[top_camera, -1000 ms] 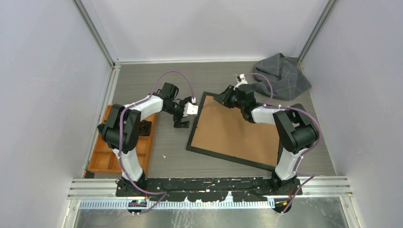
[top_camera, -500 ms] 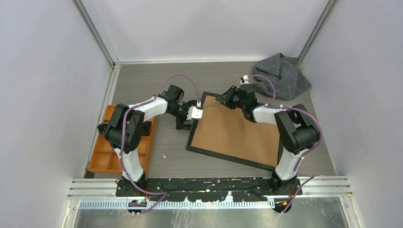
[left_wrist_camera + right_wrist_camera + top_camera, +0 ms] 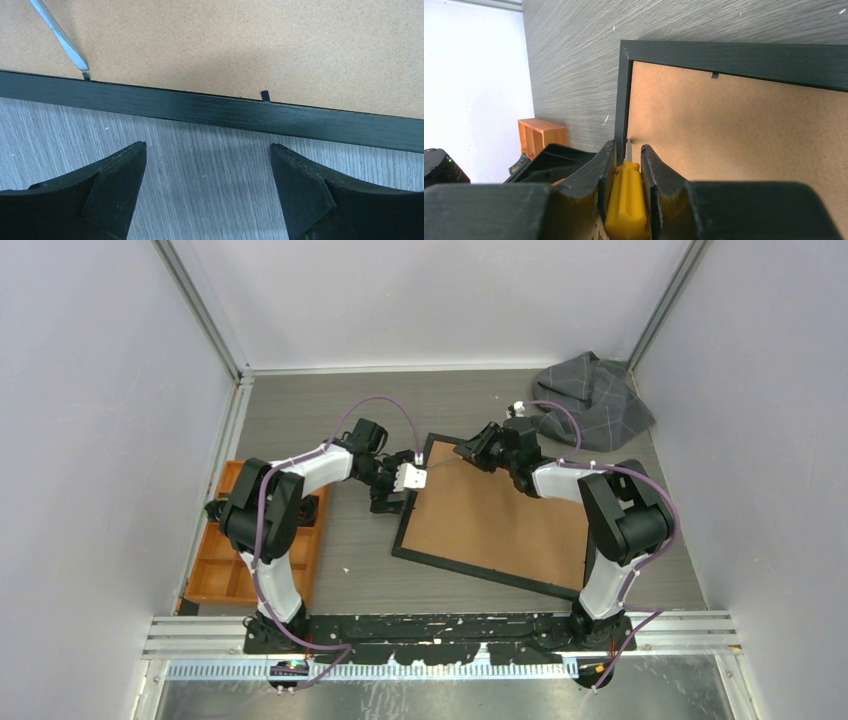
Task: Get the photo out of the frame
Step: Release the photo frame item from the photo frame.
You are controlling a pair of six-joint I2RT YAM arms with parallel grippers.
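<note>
Where the two arms are bolted to the near edge of the grey worktop (image 3: 350, 540), an orange compartment tray (image 3: 215, 575) sits along the left edge beside the left arm's base, well apart from the frame (image 3: 480, 573). The frame lies face down right of centre, its brown backing board (image 3: 500, 515) uppermost, so the photo cannot be seen. Just outside the frame's black left rail, the left gripper (image 3: 207, 150) hangs low over bare worktop, fingers spread wide and holding nothing. Beyond it, near the frame's far-left corner, the right gripper (image 3: 628, 147) is clamped on the yellow handle of a screwdriver (image 3: 626, 200), whose thin blade slants down across the board to a small black tab (image 3: 86, 76) at the rail's inner edge; a second tab (image 3: 265, 95) shows further along the same rail. A crumpled grey cloth (image 3: 595, 400) fills the far-right corner behind the right arm.
</note>
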